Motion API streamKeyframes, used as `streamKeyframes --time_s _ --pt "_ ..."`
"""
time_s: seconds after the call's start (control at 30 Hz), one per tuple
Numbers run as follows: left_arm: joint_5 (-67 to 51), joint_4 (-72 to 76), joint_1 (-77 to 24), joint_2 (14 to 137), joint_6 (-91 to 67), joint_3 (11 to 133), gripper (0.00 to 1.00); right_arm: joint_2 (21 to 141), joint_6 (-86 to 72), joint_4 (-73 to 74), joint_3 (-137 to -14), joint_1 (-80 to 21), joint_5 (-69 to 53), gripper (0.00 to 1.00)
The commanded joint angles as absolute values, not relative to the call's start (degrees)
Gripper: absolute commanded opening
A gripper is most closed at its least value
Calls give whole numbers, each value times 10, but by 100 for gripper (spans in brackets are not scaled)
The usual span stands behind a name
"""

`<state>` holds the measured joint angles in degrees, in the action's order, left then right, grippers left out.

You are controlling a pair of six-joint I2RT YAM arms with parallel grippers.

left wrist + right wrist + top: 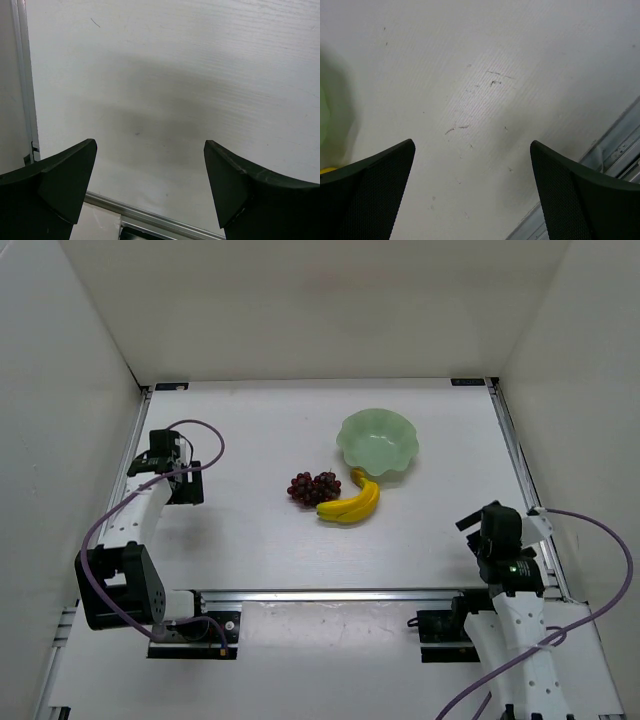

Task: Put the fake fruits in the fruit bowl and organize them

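Observation:
The pale green scalloped fruit bowl stands on the white table, right of centre towards the back. The yellow banana bunch lies just in front of it, touching or nearly touching its rim. The dark red grapes lie against the bananas' left side. My left gripper is far left of the fruit, open and empty over bare table. My right gripper is at the right, in front of the bowl, open and empty. The right wrist view shows a blurred green edge of the bowl and a yellow sliver.
Aluminium rails run along the table's left edge, right edge and front. White walls close in the sides and back. The left wrist view shows a rail below the fingers; the right wrist view shows one at lower right.

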<state>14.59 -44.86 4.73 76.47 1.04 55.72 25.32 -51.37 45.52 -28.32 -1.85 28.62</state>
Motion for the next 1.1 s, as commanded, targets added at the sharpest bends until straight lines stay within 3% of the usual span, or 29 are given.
streamKeyframes --time_s 0.0,0.13,0.27,0.37,0.57,0.83,0.93,0.97,1.07 --pt "119 -439 52 747 17 555 100 299 -459 390 -277 -18 220 98" --pt "98 -439 52 752 17 555 100 401 -428 304 -304 -63 158 96" --pt "98 -439 52 758 17 560 100 545 -451 294 -402 -210 228 99" --pt "109 -439 52 758 17 560 100 693 -457 289 -492 -271 204 99" --pt "114 -439 52 758 17 555 100 857 -457 294 -608 -319 132 99" --pt "114 -439 52 752 17 555 100 966 -444 300 -649 -330 72 99" --pt "114 -439 52 752 17 555 100 983 -444 300 -649 -330 53 91" --pt "114 -439 52 752 17 555 100 983 -444 300 -649 -335 48 78" --pt "114 -439 52 752 17 555 100 976 -444 305 -642 -335 47 57"
